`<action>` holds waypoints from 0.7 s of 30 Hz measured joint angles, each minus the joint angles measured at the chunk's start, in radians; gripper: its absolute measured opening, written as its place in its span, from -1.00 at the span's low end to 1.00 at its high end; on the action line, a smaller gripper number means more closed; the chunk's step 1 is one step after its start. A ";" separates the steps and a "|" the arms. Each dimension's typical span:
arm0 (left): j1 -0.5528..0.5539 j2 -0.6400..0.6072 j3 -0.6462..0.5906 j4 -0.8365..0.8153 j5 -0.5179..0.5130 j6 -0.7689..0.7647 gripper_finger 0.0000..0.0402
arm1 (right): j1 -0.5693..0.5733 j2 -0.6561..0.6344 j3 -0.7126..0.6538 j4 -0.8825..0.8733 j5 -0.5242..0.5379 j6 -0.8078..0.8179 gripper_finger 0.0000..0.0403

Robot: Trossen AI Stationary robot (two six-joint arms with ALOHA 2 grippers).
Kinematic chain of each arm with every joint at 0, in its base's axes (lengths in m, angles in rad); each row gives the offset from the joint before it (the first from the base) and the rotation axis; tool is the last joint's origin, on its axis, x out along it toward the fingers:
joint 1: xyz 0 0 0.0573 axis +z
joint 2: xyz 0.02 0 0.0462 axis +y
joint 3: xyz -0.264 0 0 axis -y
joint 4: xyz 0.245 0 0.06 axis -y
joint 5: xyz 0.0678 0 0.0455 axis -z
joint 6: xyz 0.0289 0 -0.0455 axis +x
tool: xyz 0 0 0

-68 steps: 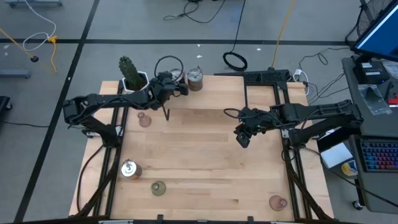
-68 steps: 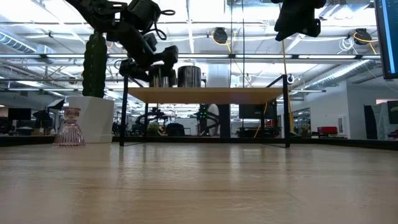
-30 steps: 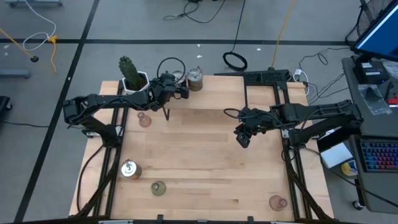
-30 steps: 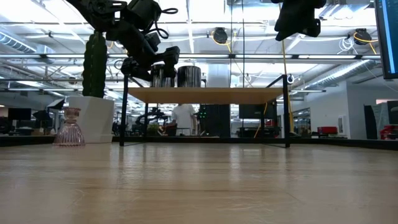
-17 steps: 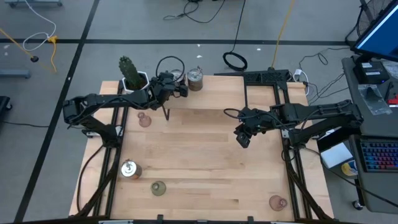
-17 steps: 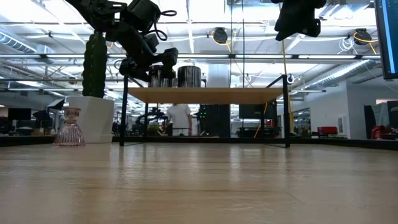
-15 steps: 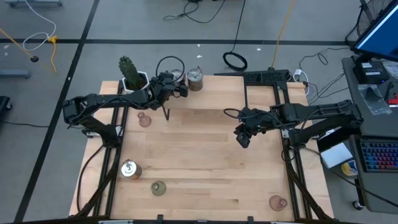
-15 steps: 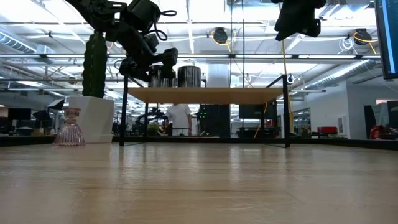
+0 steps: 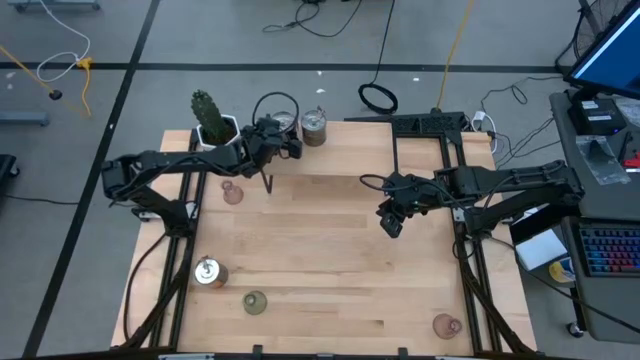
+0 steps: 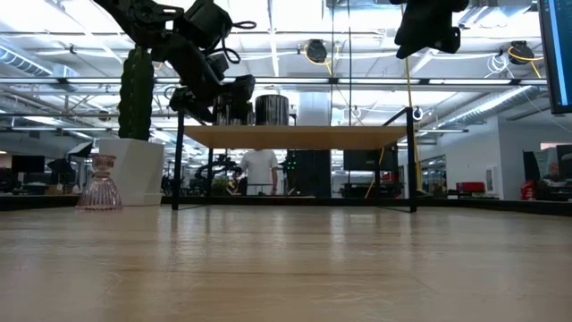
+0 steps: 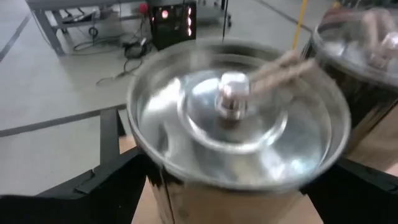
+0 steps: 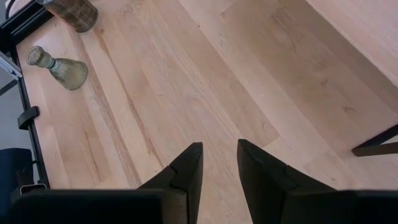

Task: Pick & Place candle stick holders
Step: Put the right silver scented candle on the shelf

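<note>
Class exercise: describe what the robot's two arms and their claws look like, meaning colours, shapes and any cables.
Both arms are matte black, built of slim jointed segments. The left claw is blocky with black cabling looped behind it. The right claw ends in two flat, dark, tapering fingers. No markings show.

Cactus (image 9: 207, 110) in white pot (image 10: 131, 170), far left corner of wooden table (image 9: 330, 250). Black cable loop (image 9: 378, 98) on grey floor beyond far edge. Monitor (image 9: 608, 45) and keyboard (image 9: 606, 250) off to the right. A person (image 10: 260, 170) stands in the room behind.
</note>
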 joint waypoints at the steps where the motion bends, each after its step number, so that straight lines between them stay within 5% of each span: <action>1: 0.000 0.001 0.000 0.001 0.000 0.000 0.97 | 0.000 0.000 0.000 0.000 0.000 0.000 -0.55; 21: -0.001 -0.083 0.002 0.020 -0.006 0.043 0.95 | 0.000 0.000 0.000 0.000 0.001 0.000 -0.55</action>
